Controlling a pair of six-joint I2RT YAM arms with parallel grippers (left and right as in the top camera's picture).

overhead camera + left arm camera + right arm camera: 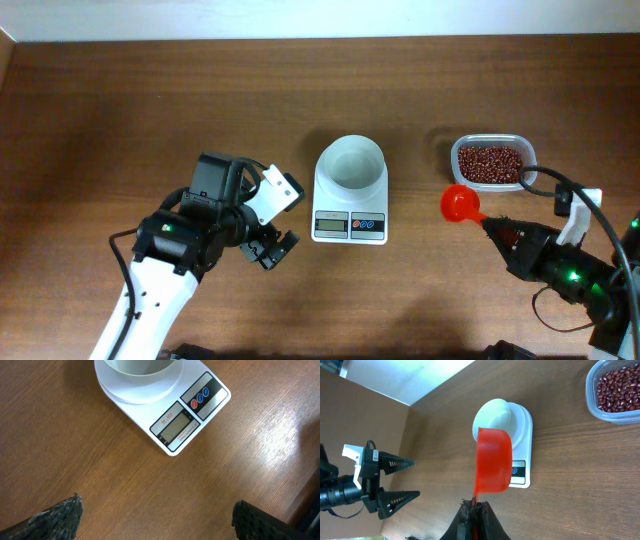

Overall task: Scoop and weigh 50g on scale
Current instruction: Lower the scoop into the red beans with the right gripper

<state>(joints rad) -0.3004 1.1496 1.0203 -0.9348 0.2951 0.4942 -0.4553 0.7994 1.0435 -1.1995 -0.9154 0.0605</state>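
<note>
The white scale (350, 218) stands mid-table with its round white bowl (350, 165) empty; its display (176, 428) reads blank. My right gripper (490, 224) is shut on the handle of a red scoop (461, 204), which hangs between the scale and the tub of red beans (490, 163). No beans show in the scoop. In the right wrist view the scoop (493, 460) juts from my shut gripper (475, 506) over the scale (521, 471). My left gripper (288, 220) stands open left of the scale, its fingers (55, 517) wide apart over bare wood.
The clear tub (615, 392) of beans sits at the back right, close to the scoop. The table's far edge (320, 38) meets a pale wall. Bare brown wood (100, 120) lies to the left and in front of the scale.
</note>
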